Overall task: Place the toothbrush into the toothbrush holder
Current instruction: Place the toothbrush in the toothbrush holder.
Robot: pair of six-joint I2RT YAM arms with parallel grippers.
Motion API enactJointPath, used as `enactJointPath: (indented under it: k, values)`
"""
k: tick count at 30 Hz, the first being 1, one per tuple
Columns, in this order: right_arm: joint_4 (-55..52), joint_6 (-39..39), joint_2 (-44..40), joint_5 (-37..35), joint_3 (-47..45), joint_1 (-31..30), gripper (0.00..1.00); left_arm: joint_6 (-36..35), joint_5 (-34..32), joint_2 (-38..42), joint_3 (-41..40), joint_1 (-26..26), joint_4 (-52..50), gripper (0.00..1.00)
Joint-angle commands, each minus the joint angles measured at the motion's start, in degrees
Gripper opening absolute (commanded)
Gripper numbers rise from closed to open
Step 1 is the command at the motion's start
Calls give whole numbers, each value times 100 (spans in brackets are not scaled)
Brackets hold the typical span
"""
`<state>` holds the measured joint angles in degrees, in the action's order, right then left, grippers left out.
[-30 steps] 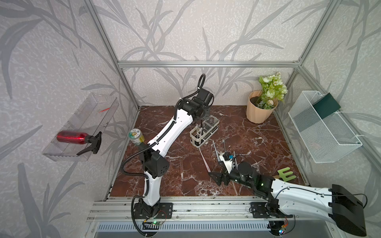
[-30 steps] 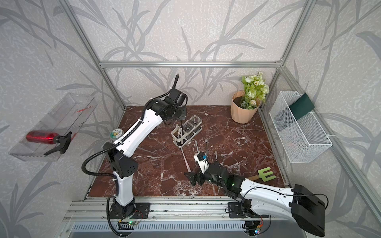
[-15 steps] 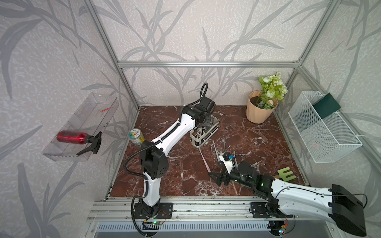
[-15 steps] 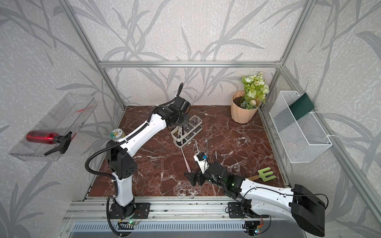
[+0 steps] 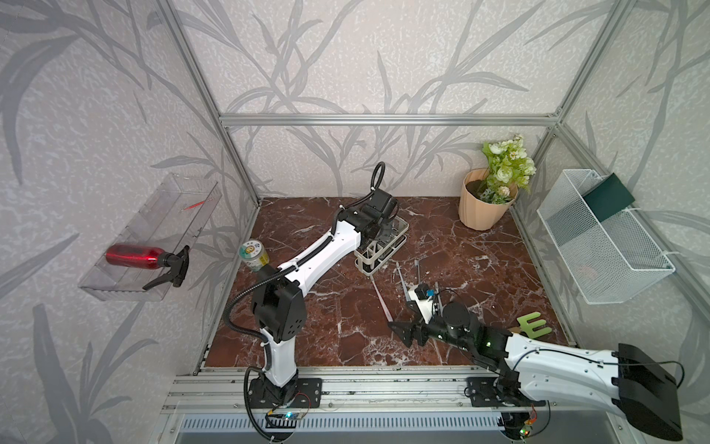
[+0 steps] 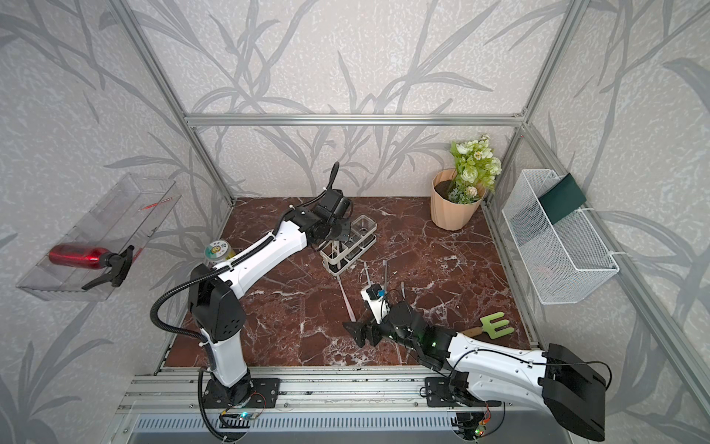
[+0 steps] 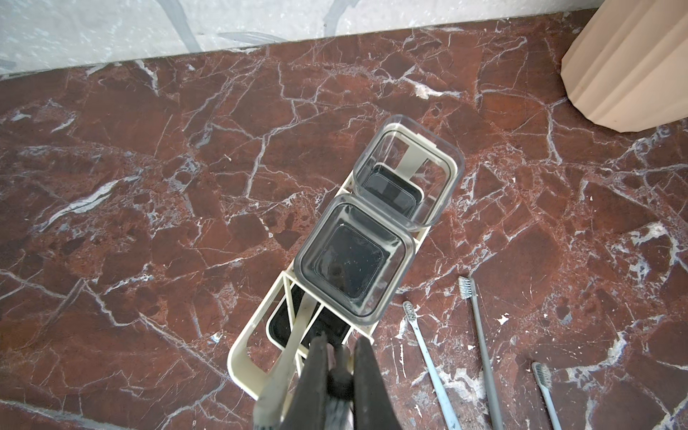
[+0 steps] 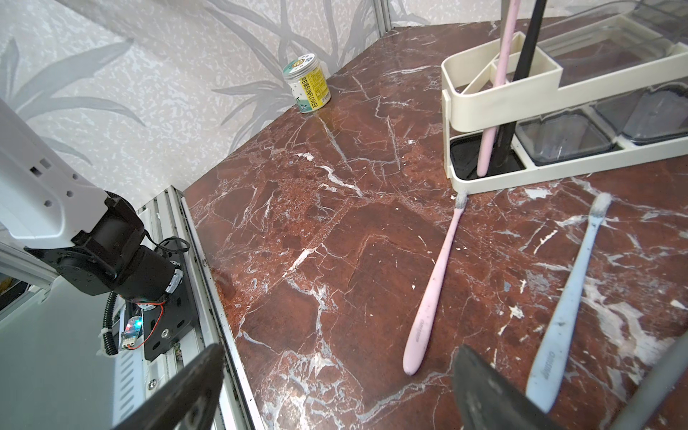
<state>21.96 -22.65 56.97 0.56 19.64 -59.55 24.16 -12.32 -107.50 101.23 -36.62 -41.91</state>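
Observation:
The toothbrush holder (image 5: 384, 246) (image 6: 351, 250), a white frame with clear cups, stands at the back middle of the marble floor. My left gripper (image 7: 340, 340) (image 5: 374, 238) hangs over its end slot, shut on a black toothbrush (image 8: 521, 74). That toothbrush stands upright in the slot next to a pink one (image 8: 497, 93), its lower end down in the holder's (image 8: 484, 93) dark base. My right gripper (image 8: 338, 352) (image 5: 403, 332) is open and empty, low near the front. A pink toothbrush (image 8: 435, 283) and a light blue one (image 8: 569, 298) lie just beyond it.
A grey toothbrush (image 7: 480, 342) also lies on the floor beside the holder. A jar (image 5: 253, 255) stands at the left edge, a flower pot (image 5: 482, 209) at the back right, a green garden fork (image 5: 532, 325) front right. A white mesh basket (image 5: 599, 246) hangs on the right wall.
My left arm has come down over the holder, lowering the black toothbrush into its end slot. The right arm has stayed still.

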Motion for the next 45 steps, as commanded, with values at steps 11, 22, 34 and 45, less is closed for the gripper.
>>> enactJointPath:
  k: [11, 22, 34, 45]
  values:
    - [72, -15, -11, 51, 7, 31, 95, 177, -119, 277, -450, -56, 403, 0]
    - [37, -5, -53, 36, -2, 25, 95, -102, -419, 531, -392, -56, 732, 0]
    - [18, -4, -72, 32, -10, 23, 95, -149, -413, 337, -634, -64, 826, 0]
    - [14, -10, -107, 50, -12, 26, 95, -264, -579, 186, -754, -65, 956, 0]
